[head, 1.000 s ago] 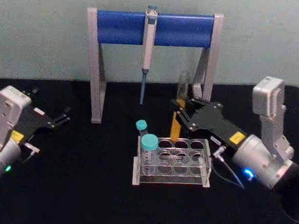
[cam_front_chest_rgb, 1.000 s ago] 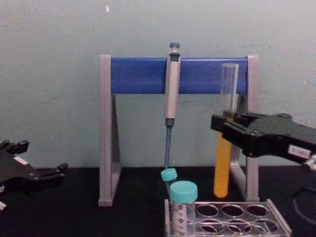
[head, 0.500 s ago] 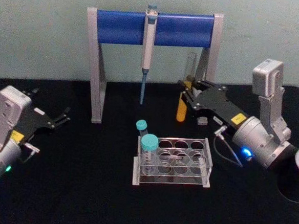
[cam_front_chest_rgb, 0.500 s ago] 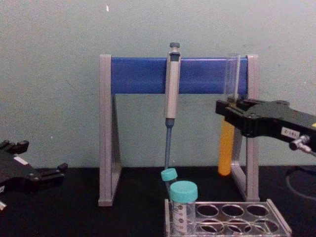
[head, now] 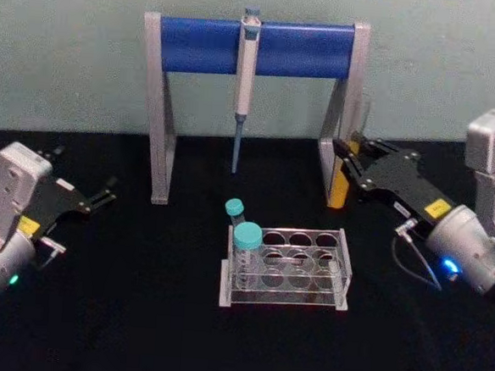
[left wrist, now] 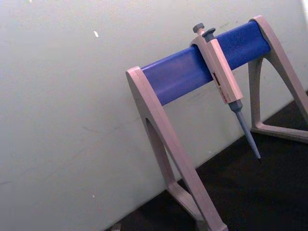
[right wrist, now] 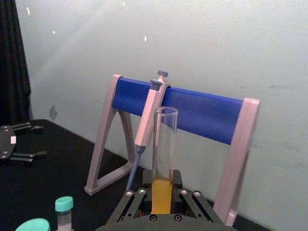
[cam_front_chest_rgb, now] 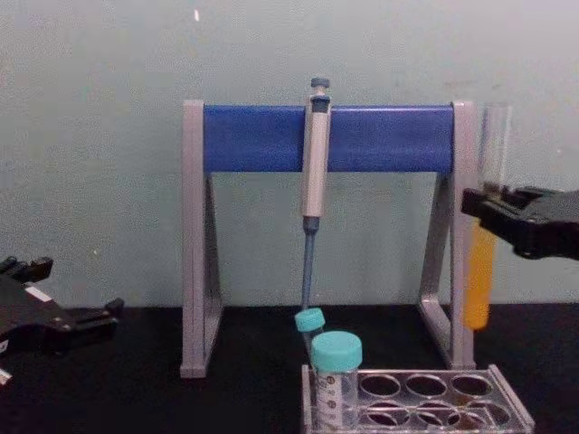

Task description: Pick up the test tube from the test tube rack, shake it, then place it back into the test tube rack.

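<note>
The test tube [head: 338,188], clear glass with orange-yellow liquid in its lower half, hangs upright in the air with my right gripper [head: 349,161] shut on its middle. It sits by the right leg of the pipette stand, behind and to the right of the test tube rack [head: 283,302]. In the chest view the test tube [cam_front_chest_rgb: 479,276] is at the right edge, held by the right gripper [cam_front_chest_rgb: 488,206], well above the rack [cam_front_chest_rgb: 511,409]. In the right wrist view the test tube [right wrist: 164,144] rises from between the fingers. My left gripper [head: 102,197] rests open at the far left.
A grey-and-blue pipette stand [head: 257,46] stands at the back with a pipette [head: 245,75] hanging from its bar. Two teal-capped tubes [head: 245,237] stand in the rack's left holes. The table is black, with a pale wall behind it.
My right gripper has carried the test tube right and back, from above the rack's rear holes to beside the stand's right leg. The left arm is unmoved.
</note>
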Robot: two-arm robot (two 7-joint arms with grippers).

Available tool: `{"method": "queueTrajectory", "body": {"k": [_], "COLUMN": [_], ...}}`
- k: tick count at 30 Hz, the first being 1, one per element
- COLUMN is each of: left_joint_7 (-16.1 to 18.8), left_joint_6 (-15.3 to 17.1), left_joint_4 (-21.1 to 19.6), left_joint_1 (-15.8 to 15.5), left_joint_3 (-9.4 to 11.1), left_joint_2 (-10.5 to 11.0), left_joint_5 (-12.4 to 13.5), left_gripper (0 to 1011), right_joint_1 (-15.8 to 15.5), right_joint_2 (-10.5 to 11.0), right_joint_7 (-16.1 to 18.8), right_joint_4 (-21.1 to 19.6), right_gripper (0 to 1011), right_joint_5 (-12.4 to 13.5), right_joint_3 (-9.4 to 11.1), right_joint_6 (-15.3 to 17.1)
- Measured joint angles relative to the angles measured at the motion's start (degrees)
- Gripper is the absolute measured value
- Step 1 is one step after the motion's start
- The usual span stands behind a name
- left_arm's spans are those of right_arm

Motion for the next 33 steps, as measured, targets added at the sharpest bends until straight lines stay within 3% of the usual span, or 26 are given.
{"method": "queueTrajectory", "body": {"k": [9, 16, 26, 33], "left_joint_7": [0.0, 0.0, 0.0, 0.0], "left_joint_6": [0.0, 0.0, 0.0, 0.0], "left_joint_4": [0.0, 0.0, 0.0, 0.0], "left_joint_1": [0.0, 0.0, 0.0, 0.0], "left_joint_3": [0.0, 0.0, 0.0, 0.0], "left_joint_2": [0.0, 0.0, 0.0, 0.0], "left_joint_5": [0.0, 0.0, 0.0, 0.0], "left_gripper": [1001, 1002, 1001, 1001], "right_joint_1": [-4.6, -5.7, -2.5, 2.0], "right_joint_2": [2.1, 2.1, 0.2, -2.2], "right_joint_7": [0.2, 1.5, 2.6, 2.7], "right_joint_4": [-5.1, -6.8, -4.8, -0.5], "right_gripper": [234, 234, 234, 234], "right_joint_5": [0.8, 1.4, 0.1, -1.5], "right_joint_3": [1.3, -0.1, -4.0, -6.3], "right_joint_6": [0.4, 1.0, 1.2, 0.6]}}
